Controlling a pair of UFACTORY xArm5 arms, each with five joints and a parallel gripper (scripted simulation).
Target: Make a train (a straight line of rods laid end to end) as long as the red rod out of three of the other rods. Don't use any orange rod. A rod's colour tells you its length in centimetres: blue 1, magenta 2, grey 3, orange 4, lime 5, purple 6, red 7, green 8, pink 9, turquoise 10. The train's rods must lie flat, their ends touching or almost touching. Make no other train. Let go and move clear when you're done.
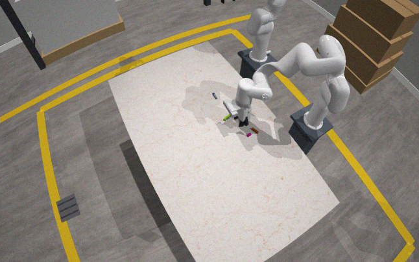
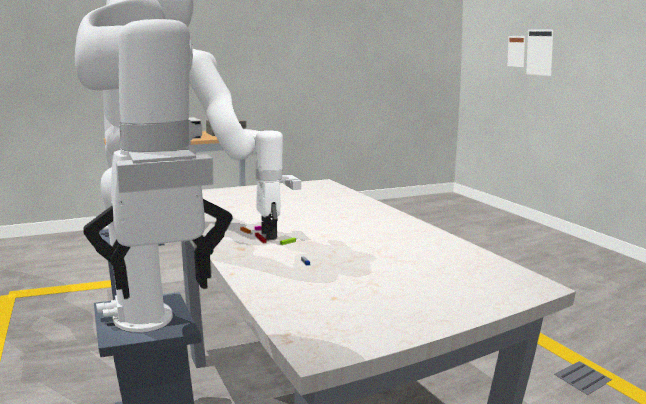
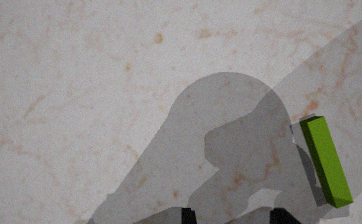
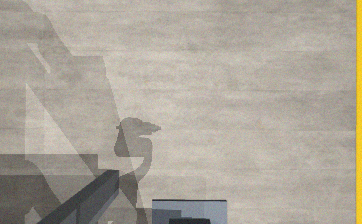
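A lime rod (image 1: pixel 226 117) (image 2: pixel 287 241) (image 3: pixel 327 162) lies flat on the table. A grey rod (image 1: pixel 215 96) and a blue rod (image 2: pixel 306 262) lie apart from the others, seemingly end to end. A magenta rod (image 1: pixel 248 134) (image 2: pixel 258 228) lies by an orange rod (image 1: pixel 254 130) (image 2: pixel 246 230). The red rod (image 2: pixel 260 237) lies beside the left fingers and is mostly hidden in the top view. My left gripper (image 1: pixel 243 123) (image 2: pixel 269 237) (image 3: pixel 233 217) points down, low over the table, partly open, with no rod visible between its fingers. My right gripper (image 2: pixel 163 290) is wide open and empty, off the table.
The marbled table (image 1: pixel 201 182) (image 2: pixel 415 301) bears the rods near the arms' side. The orange rod lies close to the left gripper. The right arm hangs beside the table's edge by its pedestal (image 2: pixel 149 331). Cardboard boxes (image 1: pixel 367 48) stand behind the arms.
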